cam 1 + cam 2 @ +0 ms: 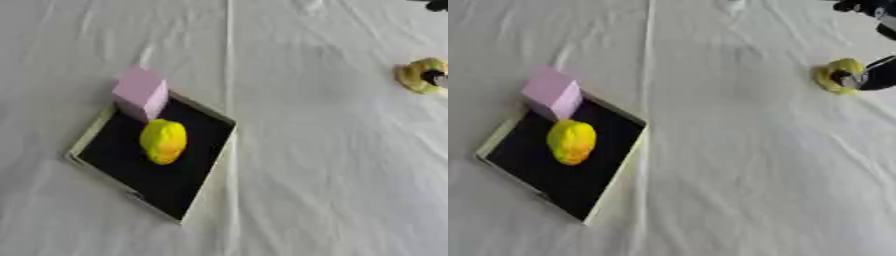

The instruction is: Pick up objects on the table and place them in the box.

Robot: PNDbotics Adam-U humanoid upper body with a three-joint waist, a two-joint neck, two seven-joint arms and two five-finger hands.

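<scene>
- White cloth [332, 165] covers the table, creased, with one long fold running top to bottom just right of the box.
- Box [87, 137] is a shallow tray, pale rim, black floor, lying askew at left of centre (one corner points toward the near edge).
- Lemon [164, 141], a yellow lumpy oval, lies inside the box on the black floor, nearer the far end.
- Pink block [140, 94] sits at the box's far corner, tilted; its lower end reaches in over the black floor and ends just above the lemon. Whether the two touch cannot be told.
- Yellow lump [836, 75], rounded, is on the cloth at far right, well apart from the box.
- Right hand [877, 74] enters from the right edge, black, with a fingertip in front of the lump. It is above the lump, not touching it, but only a small part of the hand shows (cannot tell whether the fingers are spread or closed).
- More black hardware of the right arm shows at the top right corner in the right eye view.
- Left hand shows in neither view.
</scene>
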